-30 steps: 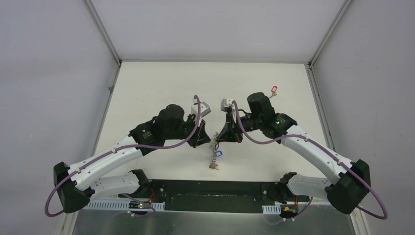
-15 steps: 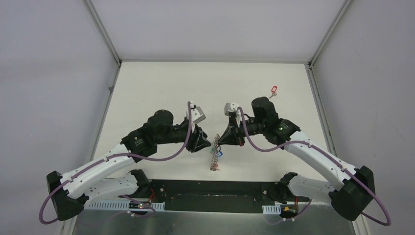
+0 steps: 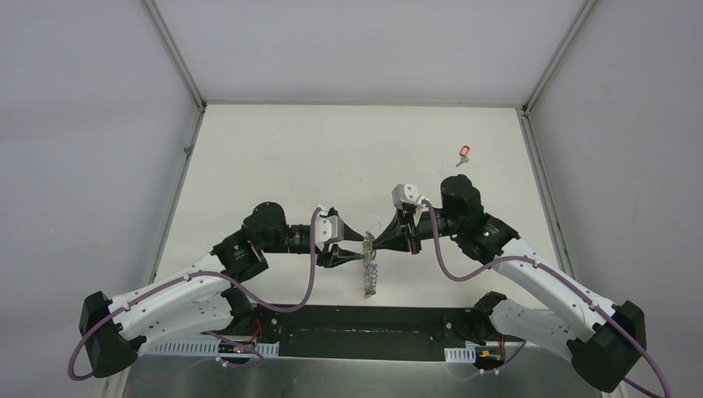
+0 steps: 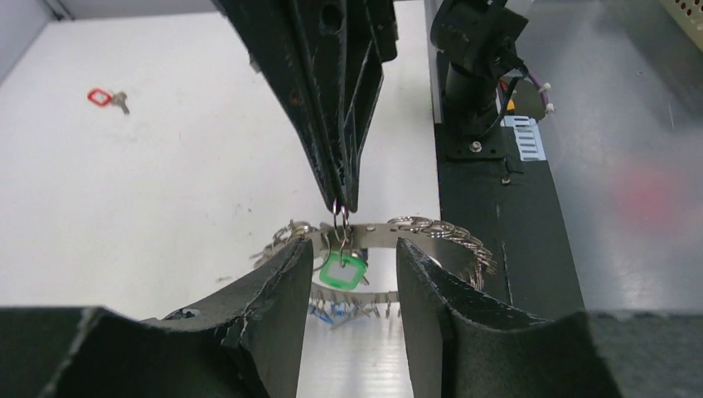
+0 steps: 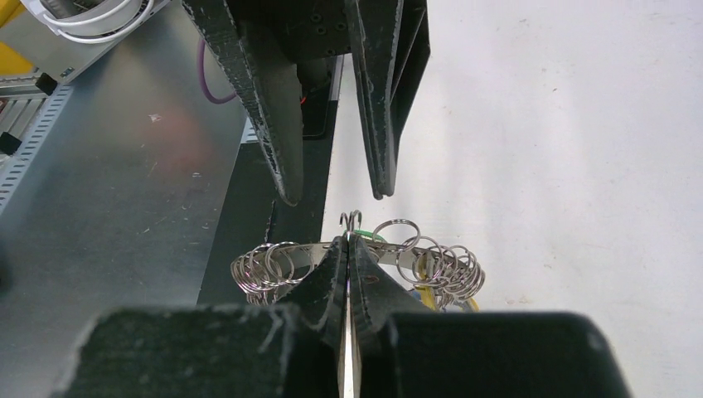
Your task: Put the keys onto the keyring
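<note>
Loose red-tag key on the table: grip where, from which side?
Likely the red tag, from straight above, closing across its narrow width. The key lies flat on the table, alone with bare surface all round, so no side approach gets under it; the tag is its larger part.

Pale grey walls [image 3: 83, 124] round a white table [image 3: 265, 157]; aluminium corner posts [image 3: 174, 54]; even, soft light
</note>
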Tool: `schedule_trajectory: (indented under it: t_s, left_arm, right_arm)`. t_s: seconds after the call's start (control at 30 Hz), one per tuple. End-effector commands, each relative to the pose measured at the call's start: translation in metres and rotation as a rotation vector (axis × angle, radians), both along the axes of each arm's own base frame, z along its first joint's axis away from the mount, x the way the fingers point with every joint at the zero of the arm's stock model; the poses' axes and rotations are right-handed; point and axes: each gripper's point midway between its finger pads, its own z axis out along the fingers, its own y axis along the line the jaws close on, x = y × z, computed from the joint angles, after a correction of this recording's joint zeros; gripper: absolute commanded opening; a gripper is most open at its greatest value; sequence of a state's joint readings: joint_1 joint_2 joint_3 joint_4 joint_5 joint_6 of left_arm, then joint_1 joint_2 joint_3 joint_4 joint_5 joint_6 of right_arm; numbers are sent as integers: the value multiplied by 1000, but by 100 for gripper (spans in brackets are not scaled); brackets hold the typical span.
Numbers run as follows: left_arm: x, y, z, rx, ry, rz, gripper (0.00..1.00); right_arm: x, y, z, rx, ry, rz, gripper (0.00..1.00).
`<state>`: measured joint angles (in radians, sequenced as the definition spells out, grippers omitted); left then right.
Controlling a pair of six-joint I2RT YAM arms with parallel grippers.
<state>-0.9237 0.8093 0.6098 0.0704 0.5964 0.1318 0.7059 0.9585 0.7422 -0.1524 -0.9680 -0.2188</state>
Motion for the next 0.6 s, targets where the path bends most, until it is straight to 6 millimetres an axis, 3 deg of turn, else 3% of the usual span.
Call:
schedule_trajectory:
  t_s: [0.0,0.57]
  left_arm:
    - [-8,-10,32,-95,-162,-89,42]
    - [-1,-20,24,-67,-126,-73,21]
  right_arm:
    - [-6,5,29,106,-116,72,0]
    - [-6,6,34,107,-107,79,0]
